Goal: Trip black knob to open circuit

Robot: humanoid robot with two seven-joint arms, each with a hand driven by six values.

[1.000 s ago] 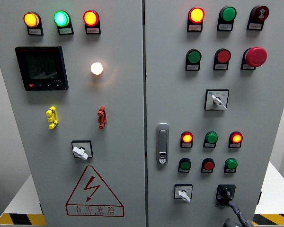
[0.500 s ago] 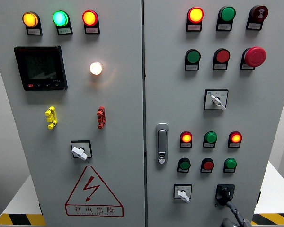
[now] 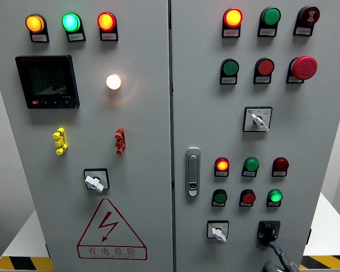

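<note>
**Head view: grey control cabinet, black knob at lower right**

Head view, item by item.

- Cabinet (image 3: pixel 147 170): grey, two doors, upright, seam running down near the middle; a chrome door latch (image 3: pixel 192 171) sits on the right door just beside the seam.
- Left door, top row: amber lamp (image 3: pixel 34 23), green lamp (image 3: pixel 71 22) and orange-red lamp (image 3: pixel 106 21), all lit. Below them a dark meter display (image 3: pixel 47 81) and a glowing white lamp (image 3: pixel 114 81).
- Left door, middle: yellow terminal (image 3: pixel 60 141) and red terminal (image 3: pixel 120 140), then a white-handled selector switch (image 3: pixel 96 180) above a red triangular warning sign (image 3: pixel 111 229).
- Right door, top: lit red lamp (image 3: pixel 233 17), dark green lamp (image 3: pixel 271 16), a red mushroom stop button (image 3: pixel 304 67).
- Right door, middle: a white rotary selector (image 3: pixel 257 119).
- Right door, indicator rows: left red indicator (image 3: pixel 221 165) lit, right red indicator (image 3: pixel 280 165) dark, lower right green indicator (image 3: pixel 275 196) lit.
- Black knob (image 3: pixel 268 231): bottom right of the right door, right of a small white selector (image 3: pixel 217 230).
- Right hand (image 3: pixel 282 259): dark, entering at the bottom edge just below the black knob, its upper tip reaching up to the knob's lower edge. Most of it is cut off by the frame, so whether it grips anything cannot be told.
</note>
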